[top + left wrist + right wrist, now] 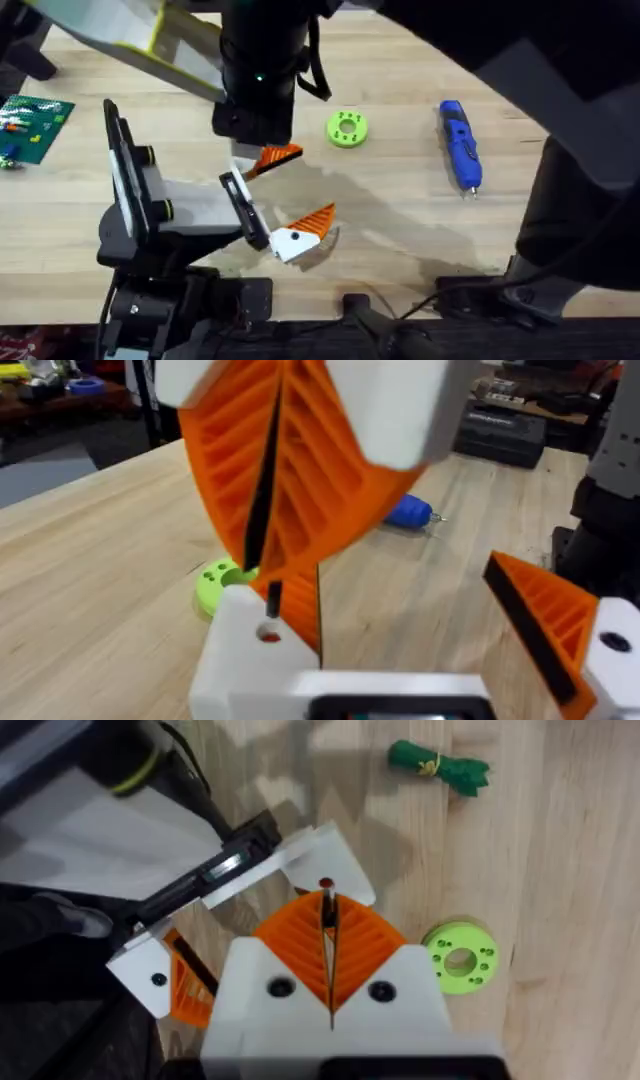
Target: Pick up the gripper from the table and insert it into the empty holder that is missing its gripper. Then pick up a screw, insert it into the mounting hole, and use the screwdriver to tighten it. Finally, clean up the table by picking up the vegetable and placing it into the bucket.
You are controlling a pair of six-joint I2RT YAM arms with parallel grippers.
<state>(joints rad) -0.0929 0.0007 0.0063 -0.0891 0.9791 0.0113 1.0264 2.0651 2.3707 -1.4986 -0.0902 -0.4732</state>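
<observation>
Overhead: slim blue pen-shaped screwdriver (460,144) lying loose, ungrasped, on light wooden plank table (400,215), well apart from black bracket holder (238,205). Right gripper (328,925) pinched on a thin black screw above holder.

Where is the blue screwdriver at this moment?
In the overhead view the screwdriver lies flat on the table, far right of centre, to the right of the green disc, with nothing touching it.

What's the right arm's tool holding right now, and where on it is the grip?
What looks like a slim dark screw, pinched along its shaft between the right tool's shut orange pads, tip toward the mounting hole.
</observation>
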